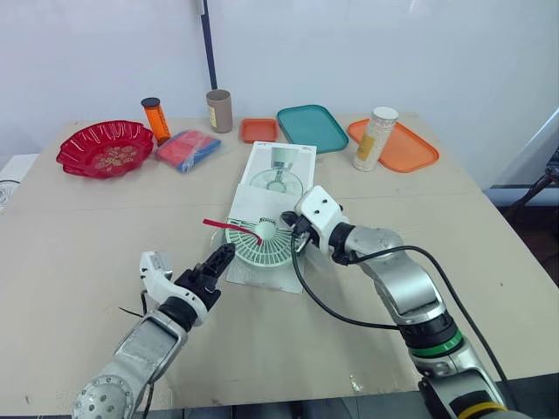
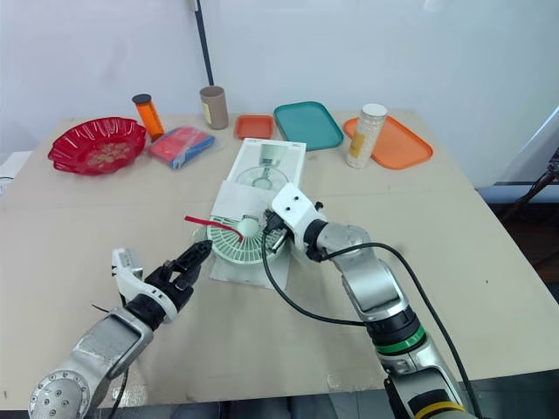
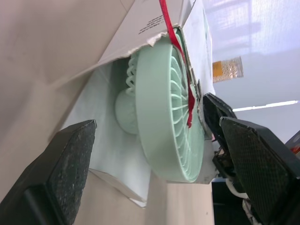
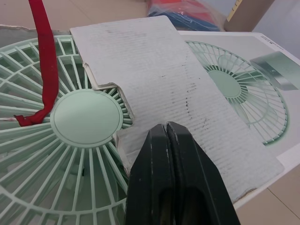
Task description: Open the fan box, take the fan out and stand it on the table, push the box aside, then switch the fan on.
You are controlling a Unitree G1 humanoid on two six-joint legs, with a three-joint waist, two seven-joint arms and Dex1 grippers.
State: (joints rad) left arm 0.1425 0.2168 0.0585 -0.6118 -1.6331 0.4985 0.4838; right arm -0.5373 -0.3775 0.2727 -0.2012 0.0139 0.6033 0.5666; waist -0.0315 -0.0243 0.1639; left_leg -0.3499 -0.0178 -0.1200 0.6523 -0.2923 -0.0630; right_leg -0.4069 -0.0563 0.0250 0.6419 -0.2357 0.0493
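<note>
Nearest is the left gripper (image 1: 223, 256), its two fingers spread wide and holding nothing, stretched low over the surface (image 1: 87, 236). Just ahead of its fingertips lies the box (image 1: 279, 166), torn open at its near end, with its printed top still in place on the far side. Inside the box the fan (image 1: 255, 249) lies on its back, grille up, so its round face runs parallel to the surface and its rim meets the left gripper edge-on. The left wrist view frames that rim between the open fingers, near but not touching. On the fan's other side the right gripper (image 4: 166, 133) has its fingers pressed together on nothing, poised over a torn cardboard flap (image 4: 159, 79) that covers part of the grille. A red strap (image 1: 229, 227) runs from the hub out past the rim on the left gripper's side. By this layout the fan is not yet lifted out. The right gripper looks the nearer, while the left is the one shaped to close on the rim.
</note>
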